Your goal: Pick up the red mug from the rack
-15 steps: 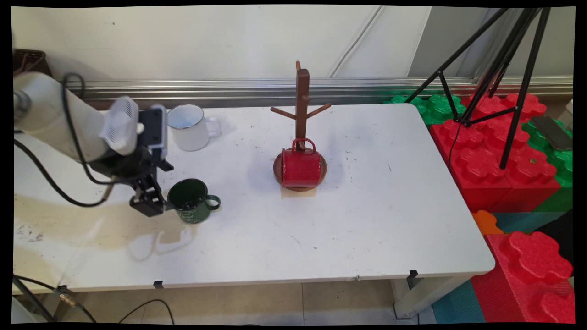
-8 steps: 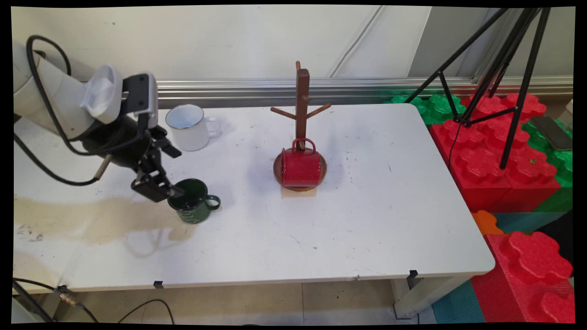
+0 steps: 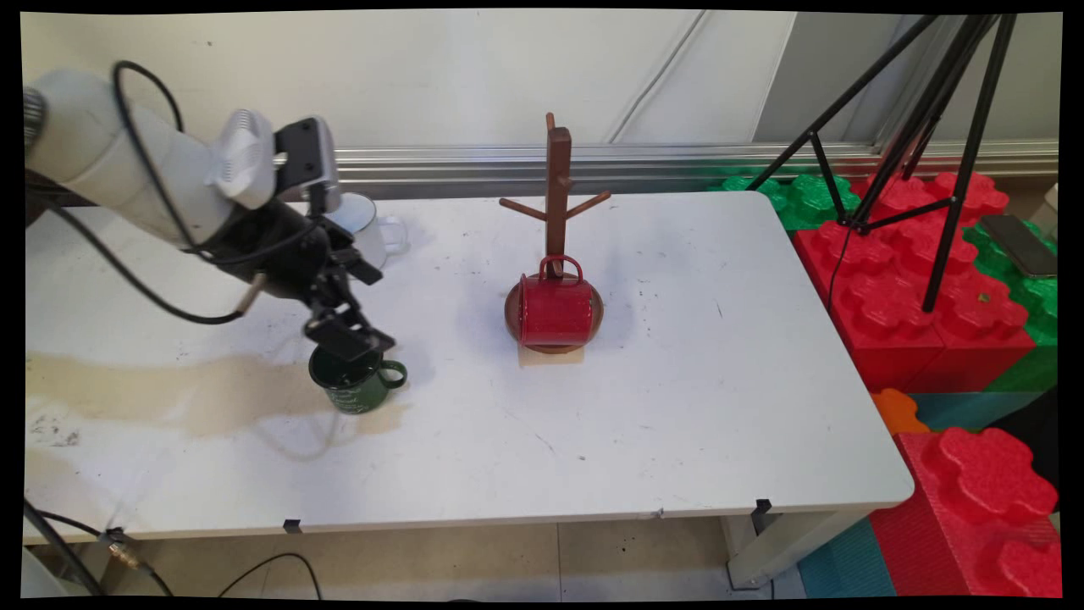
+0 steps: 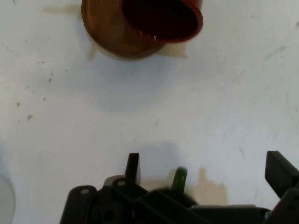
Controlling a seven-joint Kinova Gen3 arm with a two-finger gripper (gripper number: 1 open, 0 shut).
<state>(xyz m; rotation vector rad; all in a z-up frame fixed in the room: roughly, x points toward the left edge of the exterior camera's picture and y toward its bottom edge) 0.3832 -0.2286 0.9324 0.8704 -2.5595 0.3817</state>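
We see the gripper (image 3: 354, 346) directly over the glossy round green mug (image 3: 356, 385), fingers (image 4: 133, 167) spread wide with nothing held. A second ago it sat at the mug's 9 o'clock. Bare white table (image 3: 677, 407) lies open toward 3 o'clock. The red enamel mug (image 3: 555, 309) hangs by its handle above the wooden rack (image 3: 557, 203)'s round base; a white mug (image 3: 373, 237) stands at 12 o'clock.

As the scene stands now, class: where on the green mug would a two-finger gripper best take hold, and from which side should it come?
Probably the rim wall, from above. The green mug stands upright, mouth open upward, so one finger can go inside and one outside. Its handle points toward the red mug, so grip the wall away from it. The gripper sits over the rim, fingers spread in the hand view.
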